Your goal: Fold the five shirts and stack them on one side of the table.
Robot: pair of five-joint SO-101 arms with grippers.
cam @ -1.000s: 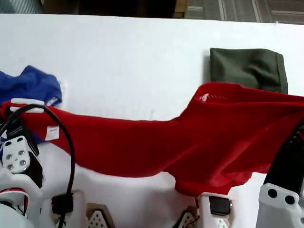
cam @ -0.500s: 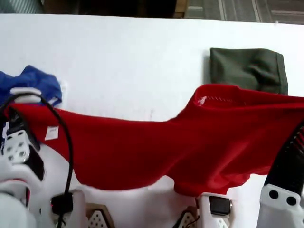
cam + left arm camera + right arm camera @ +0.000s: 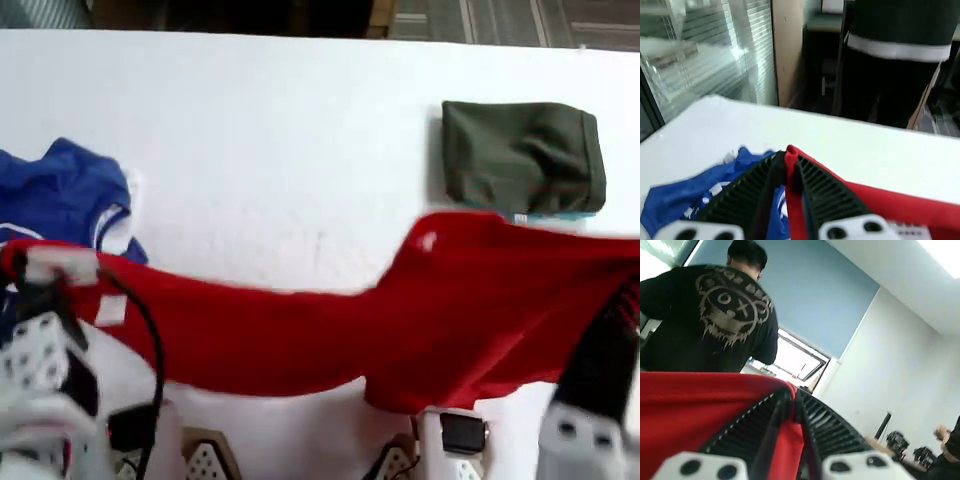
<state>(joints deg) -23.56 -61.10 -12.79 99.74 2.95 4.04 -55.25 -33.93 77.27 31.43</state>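
Two grippers, both mine, are clamped on the red shirt (image 3: 420,320). My left gripper (image 3: 788,161) pinches one end and my right gripper (image 3: 790,399) the other, so the cloth hangs spread between them, sagging in the middle over the table (image 3: 280,130). I judge this wide hold is meant to open the shirt out flat before folding. The crumpled blue shirt (image 3: 60,190) lies just beyond my left gripper, not yet folded. The folded green shirt (image 3: 520,155) sits beyond my right gripper, probably marking the stacking side.
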